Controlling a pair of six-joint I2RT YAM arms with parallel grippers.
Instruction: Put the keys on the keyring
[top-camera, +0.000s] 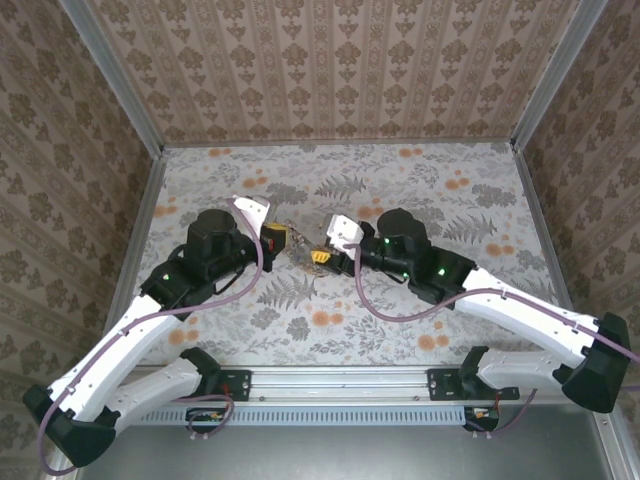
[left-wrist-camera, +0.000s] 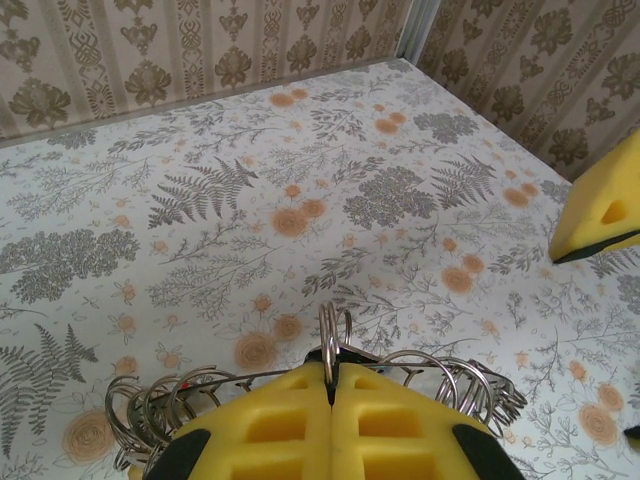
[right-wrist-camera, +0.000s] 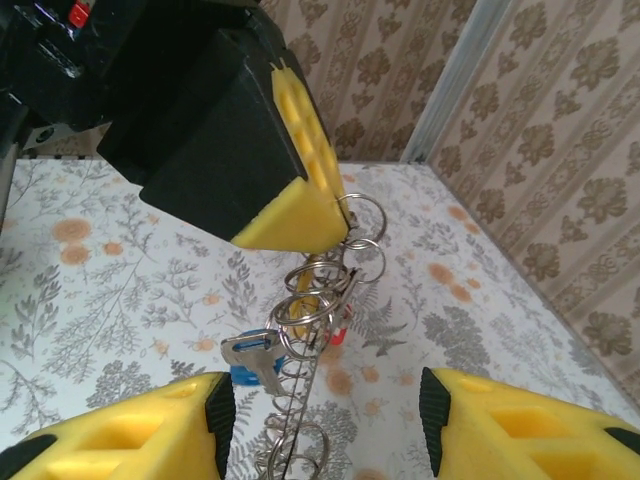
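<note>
The left gripper pinched the keyring tight at its tips. The right gripper gaped, its jaws wide around the chain. The keys dangled just ahead of it. I couldn't tell if they were threaded on.

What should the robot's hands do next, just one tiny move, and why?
Probably the right gripper should ease forward and close on the keyring chain. Its jaws stand open around the chain, while the left gripper pinches the keyring.
</note>
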